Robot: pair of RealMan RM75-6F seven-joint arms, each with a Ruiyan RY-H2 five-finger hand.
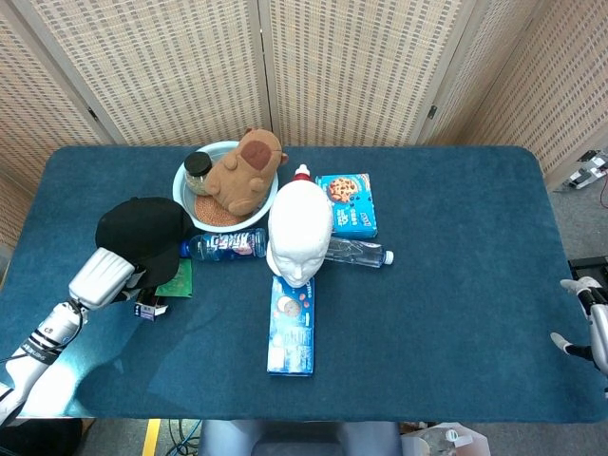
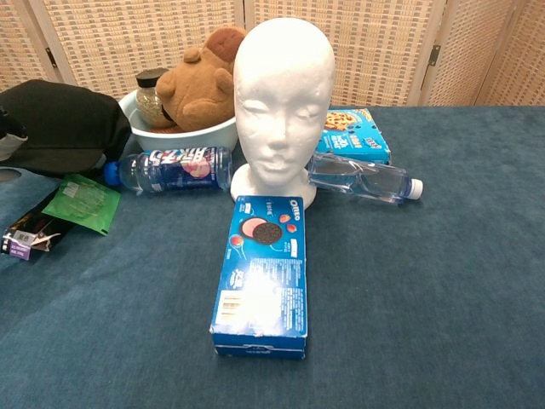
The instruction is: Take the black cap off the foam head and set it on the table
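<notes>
Blue cloth covers the big table (image 1: 456, 237). On it stands the bare white foam head (image 1: 299, 233). Left of it is the soft black fabric cap (image 1: 142, 231), low over the flat green packet (image 2: 83, 201) and just beside the plastic water bottle with a blue label (image 1: 226, 245). My left hand (image 1: 103, 277) is at the cap's near edge; I think it is holding it, but I cannot tell for sure. I judge the cap light, floppy, and easy to crush, so its stiff brim is the best place to hold. My right hand (image 1: 581, 313) is at the right edge with its fingers apart, holding nothing.
</notes>
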